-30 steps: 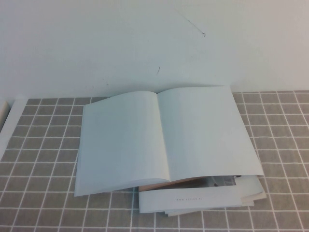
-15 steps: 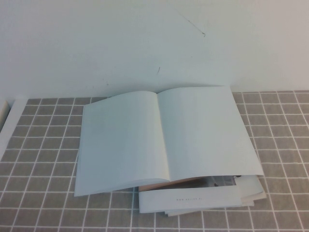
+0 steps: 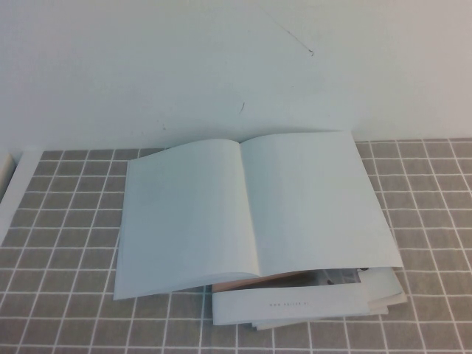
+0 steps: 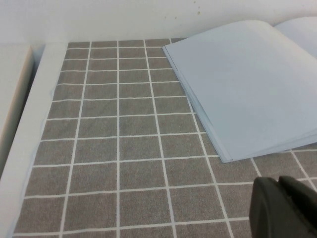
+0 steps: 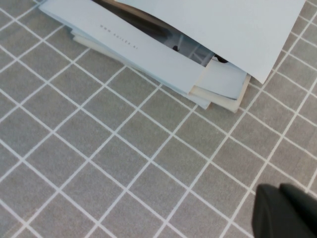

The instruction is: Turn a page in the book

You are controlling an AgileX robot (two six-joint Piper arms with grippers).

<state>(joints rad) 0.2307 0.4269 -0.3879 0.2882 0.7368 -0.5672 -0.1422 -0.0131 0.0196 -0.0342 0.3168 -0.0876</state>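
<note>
The book [image 3: 254, 210] is laid open on the tiled tabletop [image 3: 66, 221], close to the wall, with two blank white pages facing up. Its near edge is propped on a smaller stack of white sheets [image 3: 310, 304], so the right-hand page [image 3: 317, 199] overhangs that stack and its near corner is left free above the tiles. That free corner is judged the easiest place for the page to be lifted.

In the high view neither arm is seen; only the book and the stack are shown. The left hand [image 4: 285, 208] is found only in the left wrist view, as a dark shape low over the tiles, just off the book's left near corner, well clear of the paper. The right hand [image 5: 287, 210] is found only in the right wrist view, above bare tiles near the stack's corner, where a photo-printed sheet [image 5: 193, 49] under the overhanging page is revealed. Both hands are clenched; nothing is seen to be grasped. The turn is judged not yet begun.
</note>
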